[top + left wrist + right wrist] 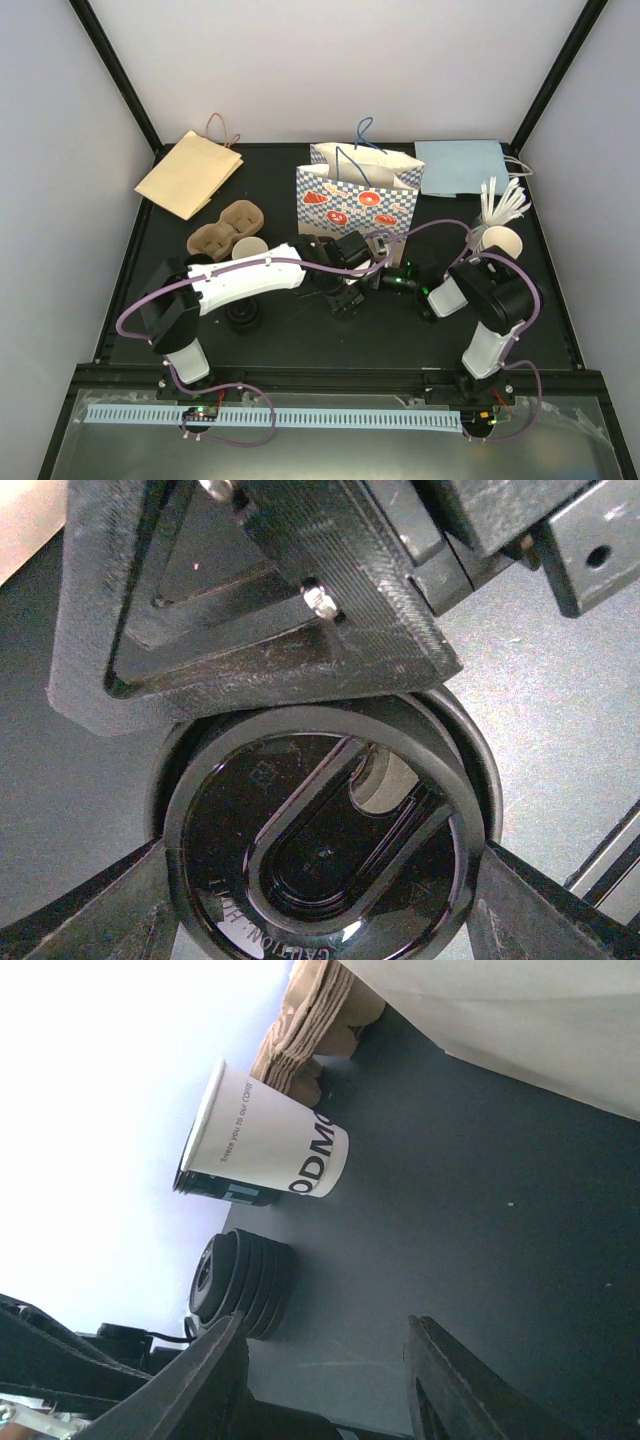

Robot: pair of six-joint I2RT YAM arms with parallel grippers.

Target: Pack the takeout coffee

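Observation:
My left gripper (345, 292) is at the table's middle, in front of the checkered paper bag (355, 195). In the left wrist view its fingers (95, 920) press both sides of a black coffee lid (320, 830); a second rim shows just behind the lid. My right gripper (388, 280) is close to the right of the left one, open and empty (325, 1380). A white paper cup (250, 248) stands to the left, also in the right wrist view (270, 1145). A stack of black lids (243, 315) sits in front of it (240, 1285).
A brown cup carrier (225, 230) lies behind the white cup. A flat brown bag (190, 170) is at the back left, a flat blue bag (460, 165) at the back right. A cup with white stirrers (500, 235) stands at the right.

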